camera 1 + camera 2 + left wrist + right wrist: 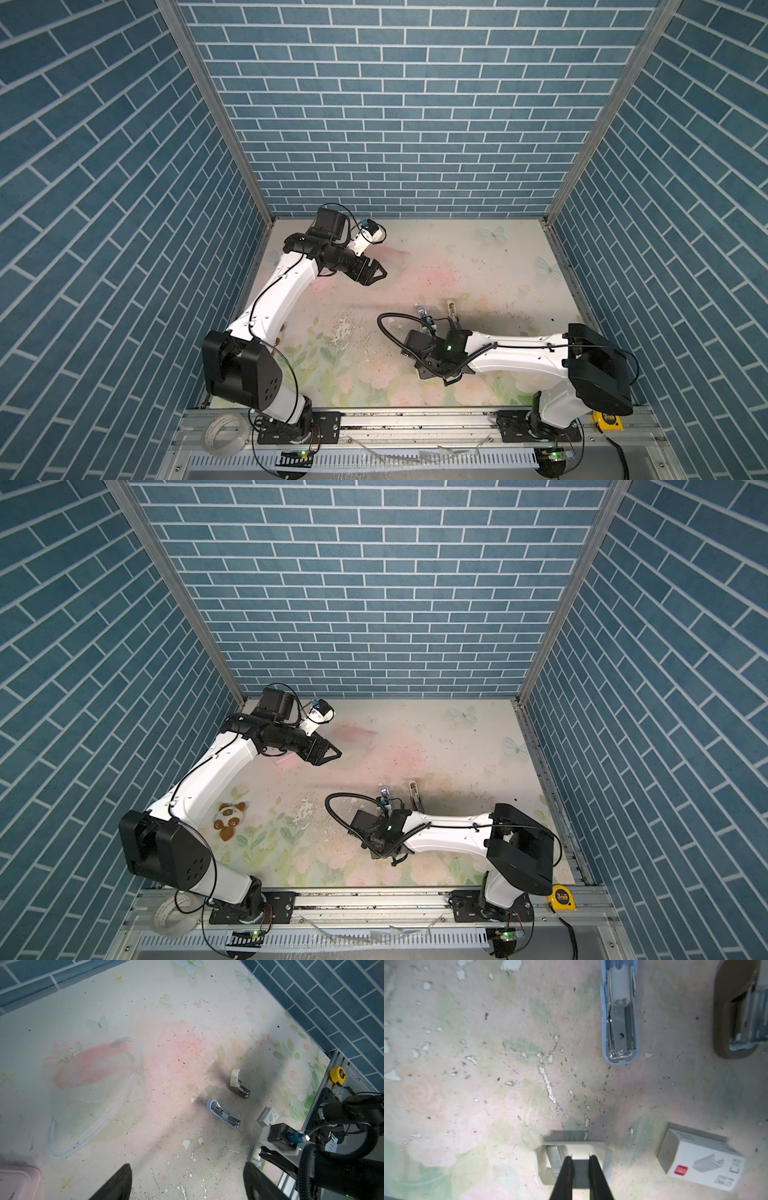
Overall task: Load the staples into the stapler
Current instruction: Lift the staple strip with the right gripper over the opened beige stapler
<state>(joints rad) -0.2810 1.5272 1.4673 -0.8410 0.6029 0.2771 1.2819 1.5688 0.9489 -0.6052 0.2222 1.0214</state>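
The right pincer (580, 1158) has its jaws drawn nearly together inside the white cardboard tray (600, 1147), seemingly nipping a dark-grey strip of the staples (555, 1160) whose long axis runs along the fingers — the left pincer (187, 1164) hangs wide open and empty, well away. The blue stapler (619, 1022) lies near the tray, lid open and channel seemingly bare. Its long axis is roughly parallel to the strip, nose toward the tray — so carrying, seating and closing remain.

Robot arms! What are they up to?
They are loading a stapler. The right end effector is down in the small white tray, nearly shut, and seems to be pinching a strip from the staples there. The blue stapler lies open nearby on the table. The left end effector hangs open and empty, off to the side.
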